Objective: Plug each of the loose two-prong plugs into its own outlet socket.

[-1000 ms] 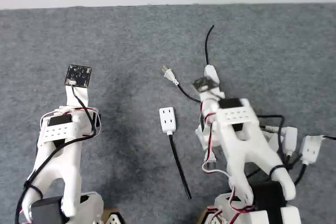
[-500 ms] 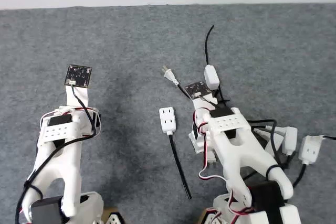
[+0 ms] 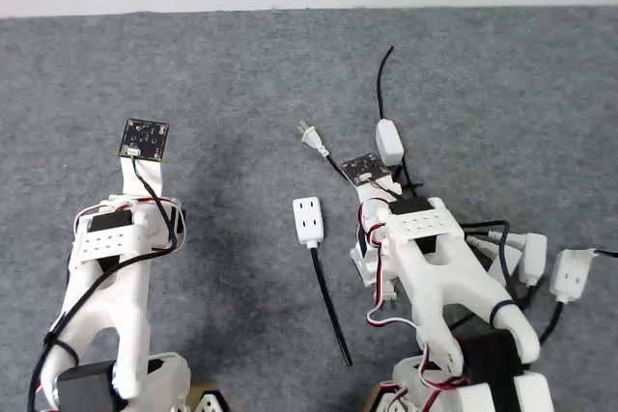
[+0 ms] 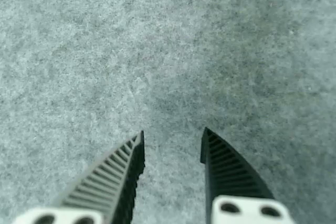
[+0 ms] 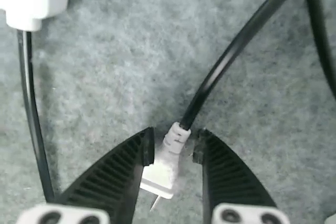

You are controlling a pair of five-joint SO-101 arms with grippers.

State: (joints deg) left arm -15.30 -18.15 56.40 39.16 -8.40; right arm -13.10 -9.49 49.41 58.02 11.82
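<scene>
Since the plug (image 5: 163,169) needs lifting, the right end effector (image 5: 176,130) straddles it, jaws apart (the left end effector (image 4: 174,131) hangs parted too).

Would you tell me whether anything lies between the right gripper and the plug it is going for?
Nothing visible does. The white plug lies on the carpet between the open fingers of the right gripper, with only its own black cable leading away from it.
</scene>
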